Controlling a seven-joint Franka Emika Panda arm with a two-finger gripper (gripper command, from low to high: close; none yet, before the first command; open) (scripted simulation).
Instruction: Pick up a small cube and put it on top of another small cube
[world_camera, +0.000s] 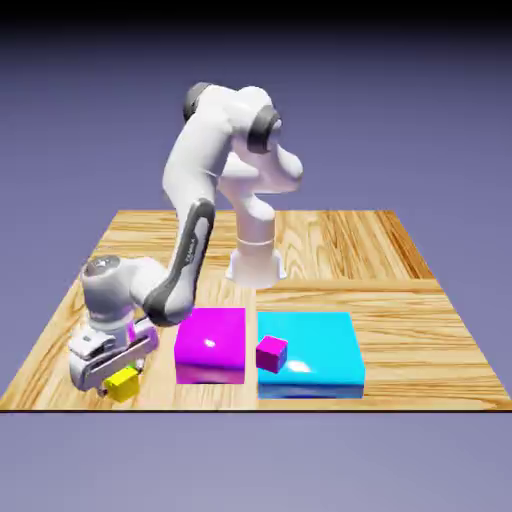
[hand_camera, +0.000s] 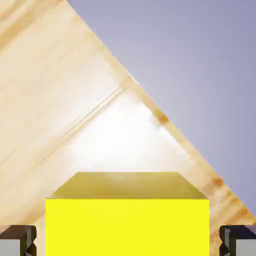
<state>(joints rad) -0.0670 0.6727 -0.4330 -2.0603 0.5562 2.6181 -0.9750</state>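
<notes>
The small yellow cube sits near the table's front corner at the exterior view's left. My gripper is lowered over it, one finger on each side. In the hand view the yellow cube fills the bottom middle between the two grey fingertips. My gripper is open, with a narrow gap showing between each tip and the cube's sides. The small lime-green cube does not show in either view.
A flat magenta block and a flat cyan block lie side by side at the front middle. A small magenta cube rests on the cyan block's left part. The table's front edge runs just below the yellow cube.
</notes>
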